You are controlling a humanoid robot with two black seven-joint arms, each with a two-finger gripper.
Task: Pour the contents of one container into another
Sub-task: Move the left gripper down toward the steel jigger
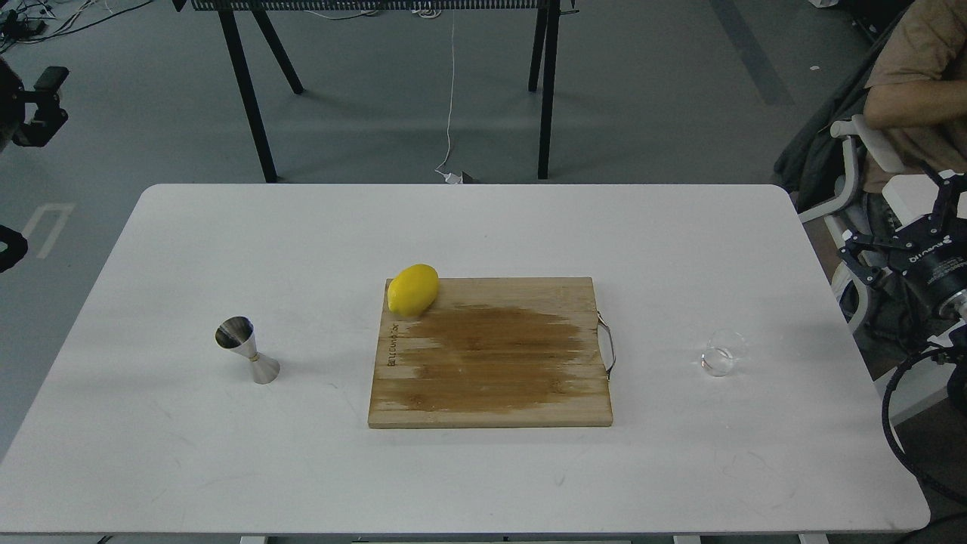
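The small clear glass cup stands upright on the white table, to the right of the cutting board. The shiny steel hourglass jigger stands upright on the table's left side, mouth up. My right gripper hovers off the table's right edge, above and to the right of the cup, its fingers spread and empty. Of my left arm only dark parts show at the far left edge, well away from the jigger; its fingers cannot be told apart.
A wooden cutting board with a metal handle lies mid-table, a yellow lemon on its back-left corner. A seated person and a chair are at the right. Black table legs stand behind.
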